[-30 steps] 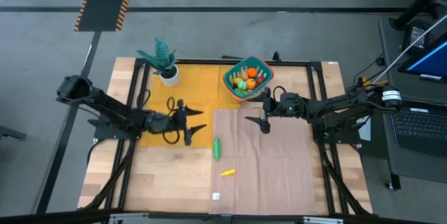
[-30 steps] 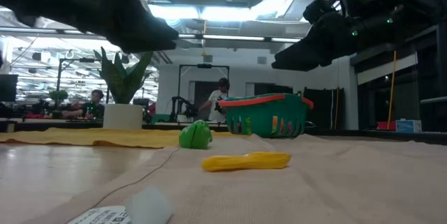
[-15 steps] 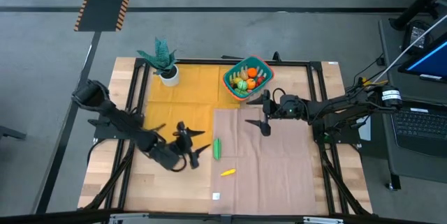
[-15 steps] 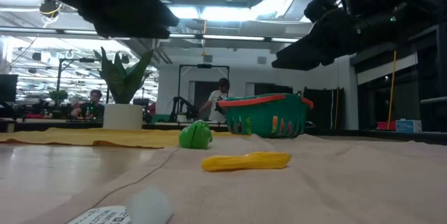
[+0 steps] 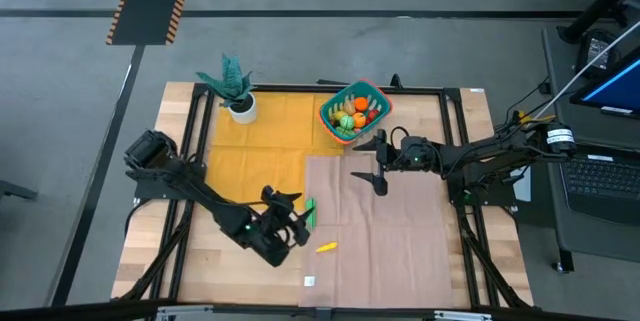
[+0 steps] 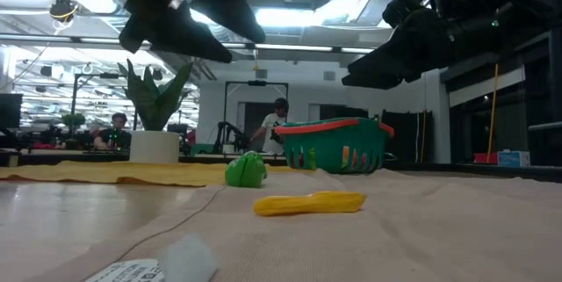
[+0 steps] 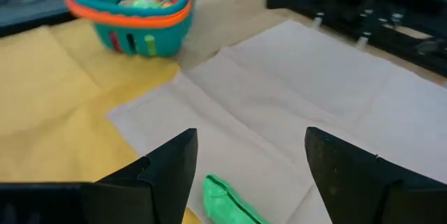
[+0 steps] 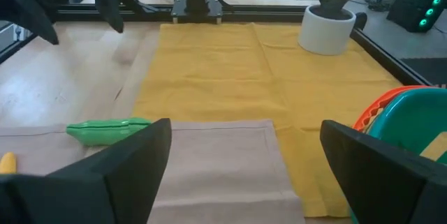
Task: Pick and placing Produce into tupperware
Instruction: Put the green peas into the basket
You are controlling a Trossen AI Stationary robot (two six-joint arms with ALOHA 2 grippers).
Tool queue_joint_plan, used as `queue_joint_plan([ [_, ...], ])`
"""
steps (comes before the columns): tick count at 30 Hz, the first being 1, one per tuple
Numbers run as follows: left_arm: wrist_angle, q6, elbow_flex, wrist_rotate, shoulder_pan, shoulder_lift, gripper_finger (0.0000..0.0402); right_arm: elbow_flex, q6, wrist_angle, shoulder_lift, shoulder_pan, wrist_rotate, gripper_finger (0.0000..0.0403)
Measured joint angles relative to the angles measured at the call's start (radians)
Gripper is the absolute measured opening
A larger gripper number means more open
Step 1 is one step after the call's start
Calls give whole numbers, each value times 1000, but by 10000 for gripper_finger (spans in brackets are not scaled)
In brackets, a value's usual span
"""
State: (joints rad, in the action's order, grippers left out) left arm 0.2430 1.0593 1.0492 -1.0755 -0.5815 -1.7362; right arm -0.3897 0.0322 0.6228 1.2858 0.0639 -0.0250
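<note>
The teal tupperware with an orange-red rim (image 5: pixel 324 116) stands at the far middle of the table and holds several pieces of produce (image 5: pixel 357 111). A green produce piece (image 5: pixel 311 213) lies on the left edge of the tan cloth. A yellow piece (image 5: pixel 326 247) lies on the cloth nearer the table's front. My left gripper (image 5: pixel 296 219) hovers open just left of the green piece (image 7: pixel 227 202), which shows low between its fingers and apart from them. My right gripper (image 5: pixel 379 162) hangs open in the air, nearer than the tupperware (image 8: pixel 408 123).
A yellow cloth (image 5: pixel 262 136) covers the far left part of the table and a tan cloth (image 5: pixel 385 226) the right part. A teal potted plant in a white pot (image 5: pixel 238 91) stands at the far left. A small white tag (image 5: pixel 309 281) lies near the front edge.
My left gripper has swung from over the yellow cloth toward the table's near edge and right, ending beside the green piece, and its wrist has rolled on the way. Its fingers stay open. My right arm has kept still.
</note>
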Motion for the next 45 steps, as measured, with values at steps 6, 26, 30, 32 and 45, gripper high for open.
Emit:
queue_joint_plan([
  [6,172,167,125,46,30,-90,256,0,6,-6,0,0,0,365],
  [26,943,562,724,373,106,-450,256,0,111,-14,0,4,-1,365],
  [30,946,601,736,416,106,-459,256,0,112,-15,0,4,-1,365],
  [32,945,609,737,440,106,-459,256,0,112,-15,0,4,-1,365],
  [45,918,583,737,446,102,-459,256,0,110,-34,0,4,-1,365],
])
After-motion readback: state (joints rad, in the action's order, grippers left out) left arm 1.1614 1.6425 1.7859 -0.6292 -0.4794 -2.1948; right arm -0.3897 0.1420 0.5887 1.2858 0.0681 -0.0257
